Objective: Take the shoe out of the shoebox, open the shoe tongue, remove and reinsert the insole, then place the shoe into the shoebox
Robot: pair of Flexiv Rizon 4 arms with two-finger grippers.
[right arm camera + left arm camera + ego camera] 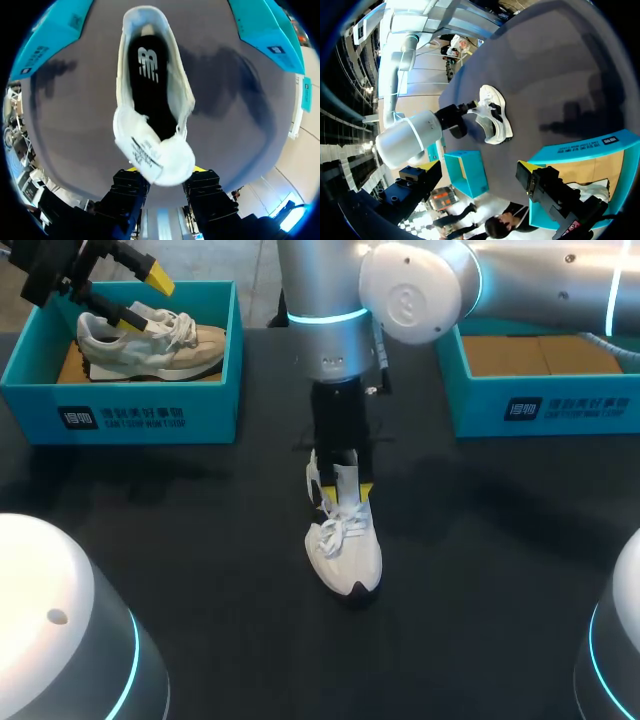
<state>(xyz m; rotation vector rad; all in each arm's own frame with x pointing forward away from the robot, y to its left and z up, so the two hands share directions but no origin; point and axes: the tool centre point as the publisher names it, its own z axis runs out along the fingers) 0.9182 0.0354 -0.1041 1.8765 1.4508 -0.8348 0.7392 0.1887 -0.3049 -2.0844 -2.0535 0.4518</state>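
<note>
Black table fills the head view, and at mid-frame our right end effector (340,483) stands clamped on the shoe tongue (345,478). It holds the tongue upright off the white shoe (345,555), we judge to open the mouth for the insole. Only the right wrist view looks down into that mouth, where the black insole (149,82) lies seated ahead of the fingers. At upper right sits the shoebox (540,400), its cardboard floor showing. At upper left our left end effector (145,298), tips apart, hangs over a beige shoe (170,345) in a second box (150,410), seemingly parked clear. Its wrist view alone gives the white shoe's side profile.
</note>
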